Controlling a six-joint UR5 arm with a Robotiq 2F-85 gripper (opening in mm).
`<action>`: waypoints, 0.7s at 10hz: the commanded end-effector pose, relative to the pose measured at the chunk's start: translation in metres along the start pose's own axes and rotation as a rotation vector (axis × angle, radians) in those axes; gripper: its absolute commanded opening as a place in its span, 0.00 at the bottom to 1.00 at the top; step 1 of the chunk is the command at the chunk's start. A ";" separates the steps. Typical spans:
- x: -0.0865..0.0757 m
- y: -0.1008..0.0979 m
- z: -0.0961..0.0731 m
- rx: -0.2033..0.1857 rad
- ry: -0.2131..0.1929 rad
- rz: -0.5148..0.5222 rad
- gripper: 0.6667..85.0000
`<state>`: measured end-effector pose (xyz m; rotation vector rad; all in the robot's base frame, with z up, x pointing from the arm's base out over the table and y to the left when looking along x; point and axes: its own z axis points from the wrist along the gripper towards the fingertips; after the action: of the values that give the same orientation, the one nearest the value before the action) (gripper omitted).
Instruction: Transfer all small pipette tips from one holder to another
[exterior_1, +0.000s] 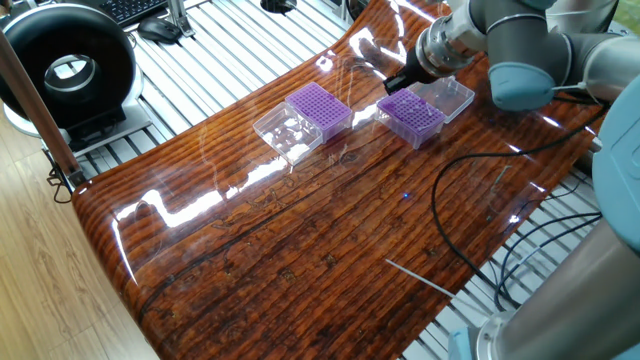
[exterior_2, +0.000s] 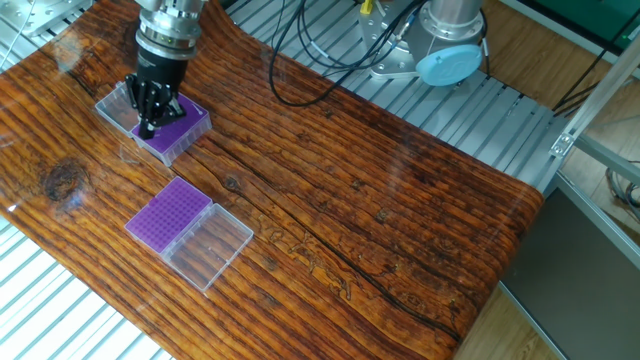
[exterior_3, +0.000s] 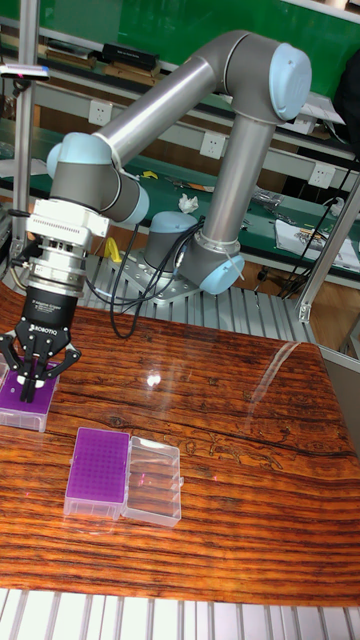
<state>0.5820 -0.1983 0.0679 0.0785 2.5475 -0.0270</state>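
Note:
Two purple holders with clear hinged lids lie on the wooden table. A few small whitish pipette tips show on the holder under my gripper; the fine dotted grid on the holder tops is holes. My gripper (exterior_1: 392, 86) (exterior_2: 150, 127) (exterior_3: 33, 384) points down at a slant over the far holder (exterior_1: 412, 116) (exterior_2: 181, 127) (exterior_3: 24, 402), with its fingertips close together just at the top surface. Nothing can be made out between the fingers. That holder's lid (exterior_1: 449, 97) (exterior_2: 116, 108) lies open beside it. The other holder (exterior_1: 319, 108) (exterior_2: 167, 213) (exterior_3: 97, 468) stands apart with its lid (exterior_1: 282, 130) (exterior_2: 209, 246) (exterior_3: 153, 481) open.
A black cable (exterior_1: 452, 168) loops across the table's right side, and a thin pale stick (exterior_1: 420, 279) lies near the front edge. A black round device (exterior_1: 66, 66) stands off the table at the left. The arm's base and cables (exterior_2: 440, 45) sit behind the table.

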 end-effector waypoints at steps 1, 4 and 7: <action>-0.009 0.000 -0.003 -0.007 -0.034 0.010 0.00; -0.014 0.006 -0.005 -0.028 -0.063 0.019 0.00; -0.018 0.010 -0.004 -0.045 -0.102 0.016 0.00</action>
<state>0.5916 -0.1901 0.0769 0.0708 2.4812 0.0111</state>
